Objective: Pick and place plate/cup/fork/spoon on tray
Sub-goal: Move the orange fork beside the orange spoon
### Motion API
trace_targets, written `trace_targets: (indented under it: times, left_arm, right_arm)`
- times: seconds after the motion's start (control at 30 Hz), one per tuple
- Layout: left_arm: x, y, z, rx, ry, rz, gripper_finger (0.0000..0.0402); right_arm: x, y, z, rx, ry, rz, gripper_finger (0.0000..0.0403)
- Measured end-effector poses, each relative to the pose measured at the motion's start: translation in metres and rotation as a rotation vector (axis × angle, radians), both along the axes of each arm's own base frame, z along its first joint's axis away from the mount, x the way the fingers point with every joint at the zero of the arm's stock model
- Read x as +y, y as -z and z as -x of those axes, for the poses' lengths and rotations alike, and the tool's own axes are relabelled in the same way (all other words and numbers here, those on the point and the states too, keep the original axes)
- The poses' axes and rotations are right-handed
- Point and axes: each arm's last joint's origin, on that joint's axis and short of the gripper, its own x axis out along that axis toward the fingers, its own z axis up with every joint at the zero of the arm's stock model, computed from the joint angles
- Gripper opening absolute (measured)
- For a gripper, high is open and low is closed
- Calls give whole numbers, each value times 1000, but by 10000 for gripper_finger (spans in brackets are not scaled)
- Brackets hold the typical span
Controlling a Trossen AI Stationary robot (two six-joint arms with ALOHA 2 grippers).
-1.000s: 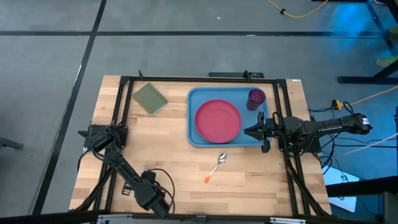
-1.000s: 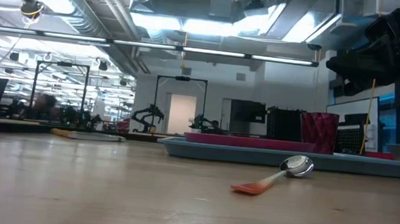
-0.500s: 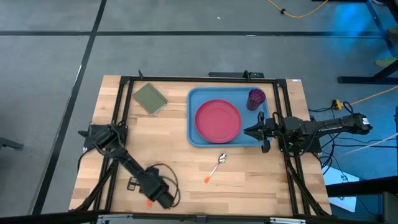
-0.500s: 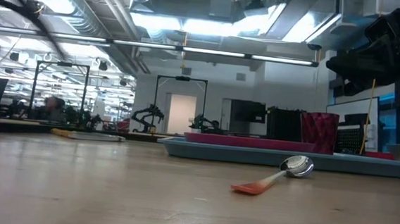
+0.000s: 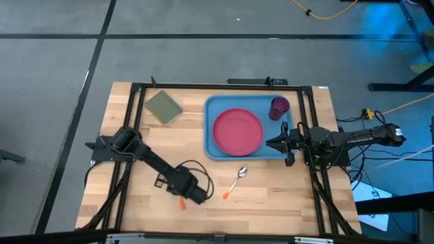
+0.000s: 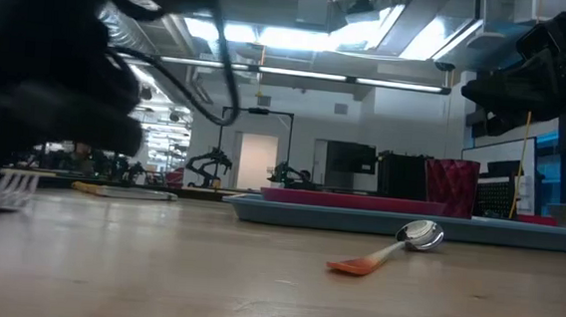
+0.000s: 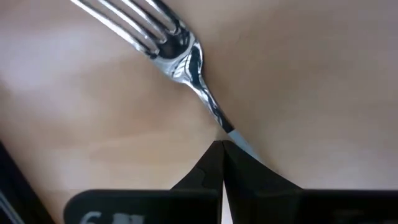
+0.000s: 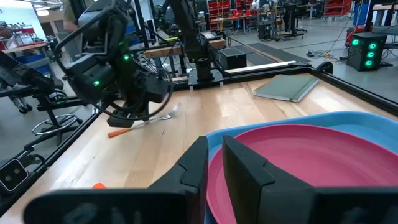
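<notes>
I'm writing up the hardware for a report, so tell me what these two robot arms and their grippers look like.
Both arms are matte black, built of slim jointed links. The left arm carries a loose loop of black cable near its wrist, and its gripper has two dark wedge-shaped fingers. Green indicator lights glow on its body. The right gripper has the same blocky black fingers.

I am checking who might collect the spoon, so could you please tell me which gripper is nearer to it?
Left. The left gripper, shut on the fork, sits just left of the spoon. The right gripper hovers by the tray, beyond the spoon's bowl.
</notes>
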Motion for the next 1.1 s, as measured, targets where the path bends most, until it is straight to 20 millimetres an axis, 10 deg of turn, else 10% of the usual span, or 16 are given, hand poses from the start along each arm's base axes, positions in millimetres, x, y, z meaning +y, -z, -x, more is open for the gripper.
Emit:
trace_targets:
  times: [0.37, 0.73, 1.1]
  left_arm:
    - [12, -1, -13, -74, 48, -26, 0]
    - [5, -52, -18, -32, 109, -213, 0]
    - [30, -28, -15, -13, 118, -318, 0]
  right_arm:
    - [0, 0, 0, 0, 0, 0, 53]
    - [0, 0, 0, 0, 0, 0, 53]
    - [0, 0, 0, 0, 0, 0, 53]
